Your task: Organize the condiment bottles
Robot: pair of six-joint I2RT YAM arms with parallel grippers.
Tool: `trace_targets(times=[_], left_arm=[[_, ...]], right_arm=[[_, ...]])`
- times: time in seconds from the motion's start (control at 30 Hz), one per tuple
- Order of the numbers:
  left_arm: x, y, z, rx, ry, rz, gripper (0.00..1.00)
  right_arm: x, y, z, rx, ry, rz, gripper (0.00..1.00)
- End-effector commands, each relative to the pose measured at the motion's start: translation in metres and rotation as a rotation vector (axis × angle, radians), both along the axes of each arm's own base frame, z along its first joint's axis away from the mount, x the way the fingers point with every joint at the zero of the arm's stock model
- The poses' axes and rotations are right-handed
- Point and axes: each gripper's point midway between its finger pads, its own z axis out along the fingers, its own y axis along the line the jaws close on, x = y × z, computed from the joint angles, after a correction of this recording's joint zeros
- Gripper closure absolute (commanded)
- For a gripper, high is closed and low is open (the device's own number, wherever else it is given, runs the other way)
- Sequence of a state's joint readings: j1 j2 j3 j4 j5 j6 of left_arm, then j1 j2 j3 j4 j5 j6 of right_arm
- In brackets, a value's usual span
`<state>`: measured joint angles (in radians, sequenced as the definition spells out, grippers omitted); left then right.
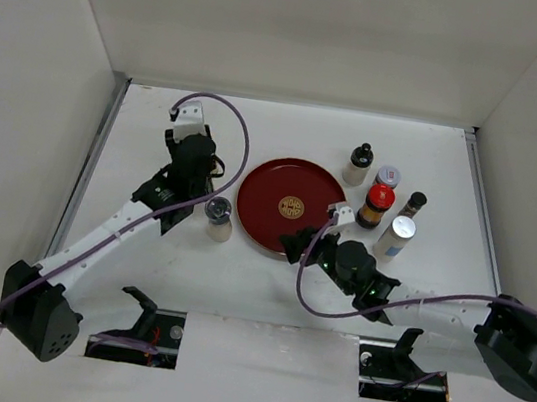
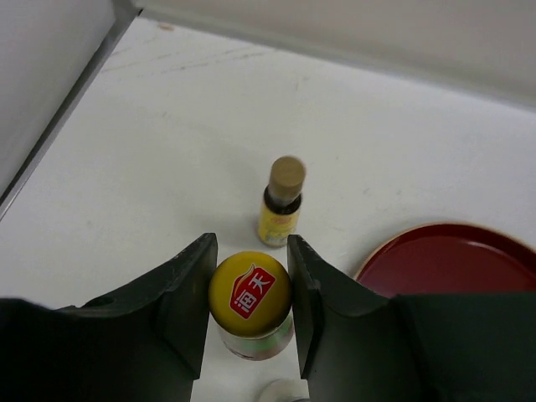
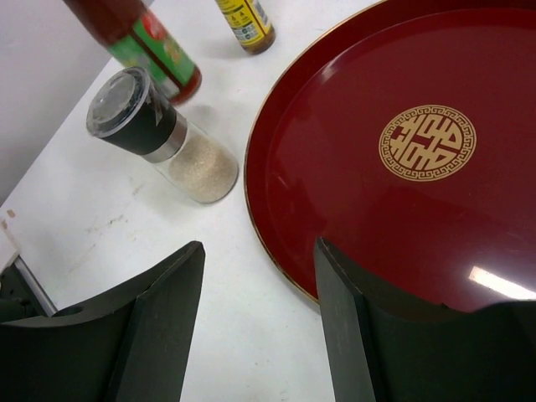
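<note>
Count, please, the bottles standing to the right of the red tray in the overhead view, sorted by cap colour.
Black cap: 2, the far bottle and the thin bottle.
Silver cap: 2, the small jar and the white bottle.
Red cap: 1, the dark bottle.
Total: 5.

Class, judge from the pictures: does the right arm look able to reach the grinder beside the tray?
Probably yes. The right gripper is open and only bare table lies between its fingers and the grinder. The tray sits alongside, and the left arm may crowd it.
</note>
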<state>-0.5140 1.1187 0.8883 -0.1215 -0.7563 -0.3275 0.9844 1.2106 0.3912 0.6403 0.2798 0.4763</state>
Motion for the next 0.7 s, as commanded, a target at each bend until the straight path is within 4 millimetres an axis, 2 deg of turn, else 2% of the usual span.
trace_targets(times=[0.0,0.17,0.33,0.47,0.67], left_arm=[[0.011,-0.024,0.106,-0.14,-0.29,-0.043,0.83],[0.027,-0.069,0.128,-0.17,-0.329,-0.147,0.83],[0.052,-0.109,0.134,-0.192,-0.336,-0.225,0.83],[0.074,-0.14,0.123,-0.195,-0.316,-0.276,0.84],[0.101,-0.169,0.1,-0.186,-0.28,-0.314,0.84]], right_arm=[[0.008,-0.004,0.023,0.095,-0.022,-0.032,0.38],[0.017,-0.019,0.024,0.127,-0.011,-0.087,0.36],[0.023,-0.029,0.022,0.136,-0.003,-0.124,0.35],[0.026,-0.036,0.023,0.14,0.002,-0.143,0.36],[0.03,-0.043,0.023,0.146,0.001,-0.161,0.36]])
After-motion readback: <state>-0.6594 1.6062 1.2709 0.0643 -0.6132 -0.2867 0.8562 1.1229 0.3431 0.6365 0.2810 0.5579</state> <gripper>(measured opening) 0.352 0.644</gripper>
